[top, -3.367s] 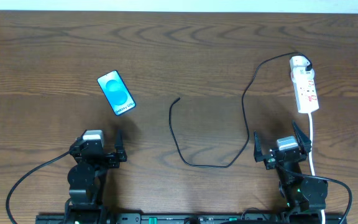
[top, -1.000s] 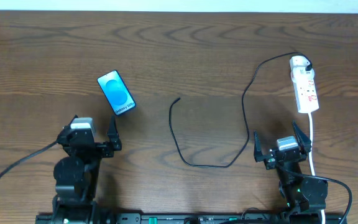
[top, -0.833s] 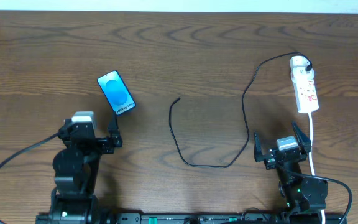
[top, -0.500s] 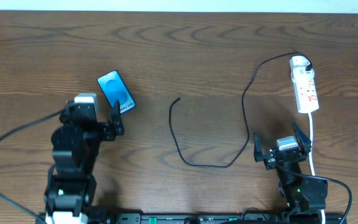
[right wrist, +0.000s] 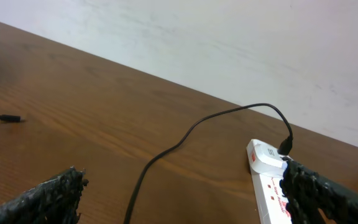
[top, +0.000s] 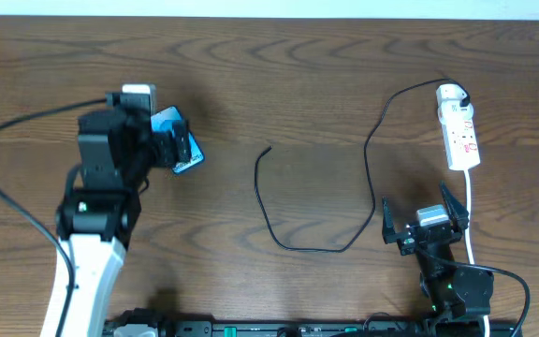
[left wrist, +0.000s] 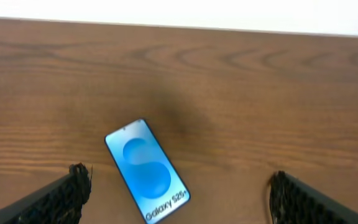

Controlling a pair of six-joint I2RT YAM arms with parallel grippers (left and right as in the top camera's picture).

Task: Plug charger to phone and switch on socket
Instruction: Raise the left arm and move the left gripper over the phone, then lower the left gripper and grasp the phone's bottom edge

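One wooden table point(top: 279, 75) carries everything, and a white wall point(right wrist: 229, 37) stands behind its far edge. There are two arms. The left arm point(top: 96, 211) reaches to the far left, and its gripper point(left wrist: 179, 185) hangs above the phone with the fingers spread wide, holding nothing. From overhead this gripper covers the middle of the phone, so only two blue pieces of it show there. The right gripper point(right wrist: 182, 183) sits at the near right, also spread wide and empty, and nothing lies between its fingers.

One socket point(top: 458, 136) lies at the far right, with its rounded end away from the robot. Its red marks are too small to read. One thick white cord point(top: 473, 211) leaves its near end and goes out of sight behind the right arm.

One charger point(top: 368, 159) is plugged in at the socket's far end. It curves toward the near side and ends in the middle of the table. Its tip point(top: 268, 148) lies free, well apart from the phone.

One phone point(left wrist: 148, 171) lies flat and slanted at the far left, screen up. The wrist view shows it whole, between the two fingertips.
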